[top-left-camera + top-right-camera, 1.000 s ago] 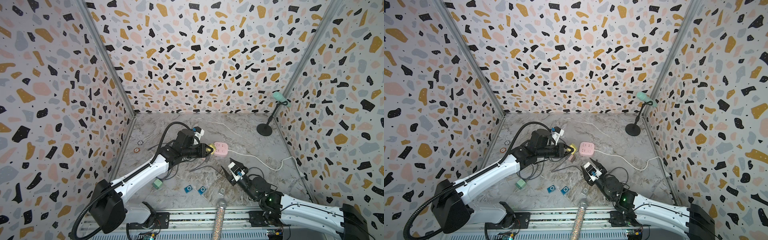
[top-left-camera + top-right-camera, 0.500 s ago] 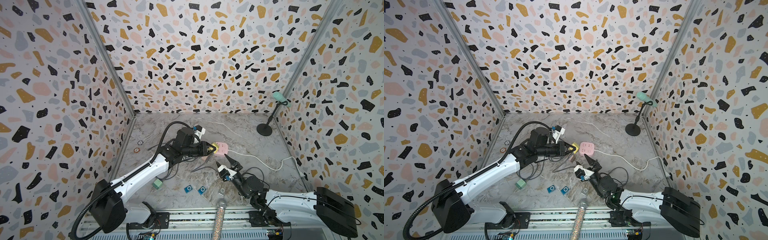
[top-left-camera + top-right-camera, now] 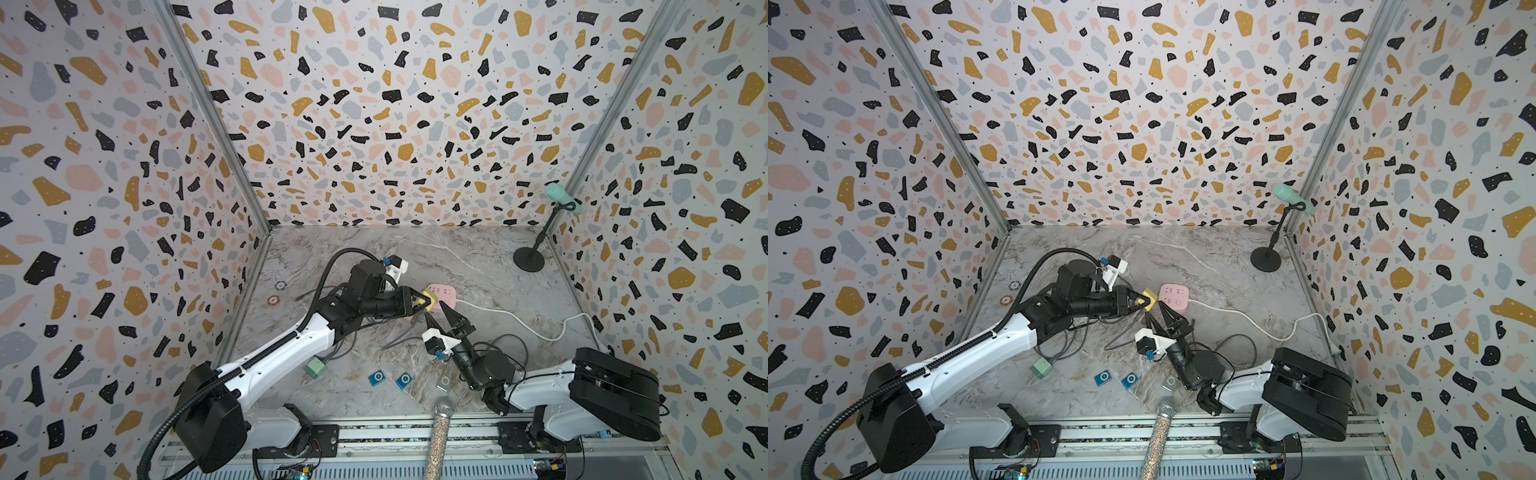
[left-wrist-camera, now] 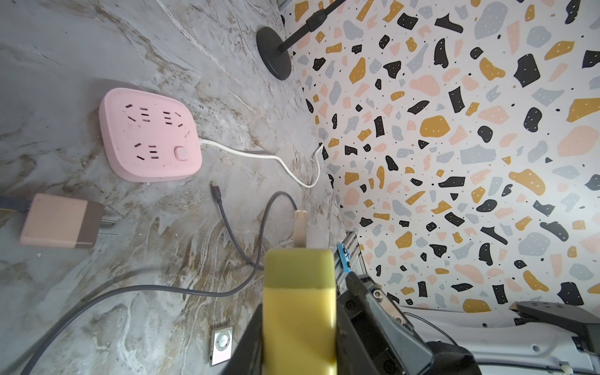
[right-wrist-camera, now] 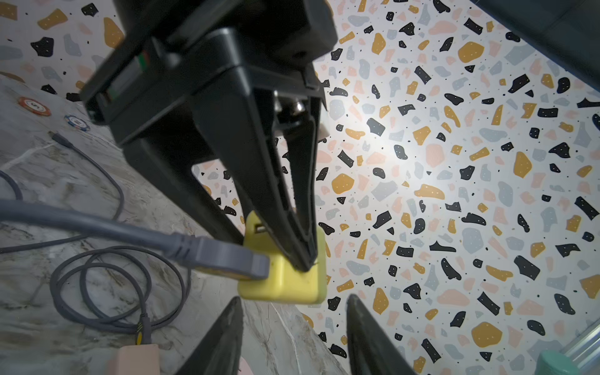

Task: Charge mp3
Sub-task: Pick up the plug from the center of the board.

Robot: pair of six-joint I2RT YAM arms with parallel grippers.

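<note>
Above the middle of the marbled counter (image 3: pixel 478 257), the left tool (image 5: pixel 305 264) is clamped on a yellow charger block (image 5: pixel 285 285), holding it in the air just beside a pink power strip (image 3: pixel 446 291). A grey cable (image 5: pixel 130 229) is plugged into the block's side and trails down to loops on the counter. The right tool (image 3: pixel 434 309) points up at the block with its jaws parted and nothing between them. Its tips seem just short of the block, though these angles cannot rule out contact.

Two blue mp3 players (image 3: pixel 377 377) and a silver mp3 player (image 3: pixel 444 382) lie near the counter's front edge, well apart from the charger.

Several things could go wrong from here. The left tool pinches the block near one edge, so an off-centre squeeze from the right tool could twist it or knock it loose. The two tools are close enough to collide. The stiff cable may drag on the block as it moves. If the block meets the strip tilted, the light strip would likely slide away rather than take the plug — and no player is connected yet
</note>
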